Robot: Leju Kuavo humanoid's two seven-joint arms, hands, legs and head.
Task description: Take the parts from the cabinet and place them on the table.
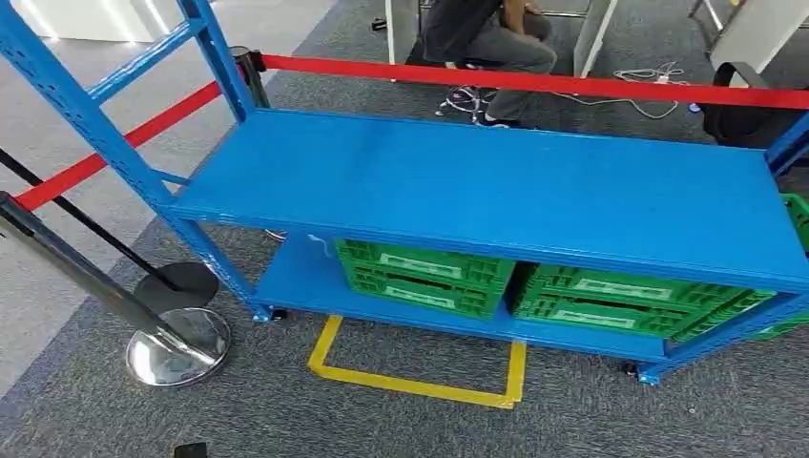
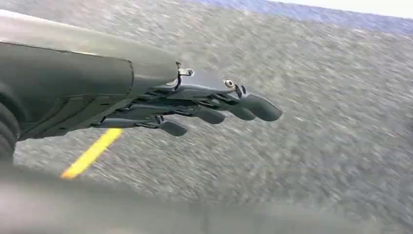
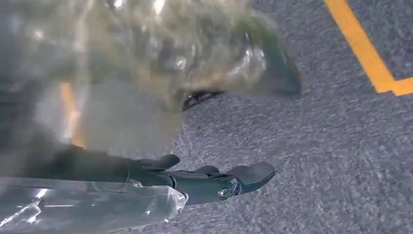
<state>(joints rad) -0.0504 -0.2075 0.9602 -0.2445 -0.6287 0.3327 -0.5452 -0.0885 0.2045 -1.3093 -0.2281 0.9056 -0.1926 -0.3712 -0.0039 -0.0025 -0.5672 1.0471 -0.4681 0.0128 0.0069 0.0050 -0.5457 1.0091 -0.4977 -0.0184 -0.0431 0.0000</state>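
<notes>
The blue cabinet [image 1: 496, 181] stands in front of me in the head view, its upper shelf bare. Two stacks of green crates [image 1: 425, 277] [image 1: 620, 301] sit side by side on the lower shelf; what they hold is hidden. My left hand [image 2: 204, 105] hangs over grey carpet with its fingers stretched out and nothing in it. My right hand [image 3: 204, 180] hangs over the carpet too. Clear plastic there is blurred and bulges close to the camera, and more of the film wraps the hand's base. What is inside the plastic, if anything, cannot be made out.
A yellow floor marking [image 1: 420, 386] lies in front of the cabinet. At the left stand a chrome stanchion base [image 1: 176, 348] and a dark one [image 1: 176, 283]. A red barrier belt [image 1: 534, 84] runs behind the cabinet. A person [image 1: 487, 38] sits beyond it.
</notes>
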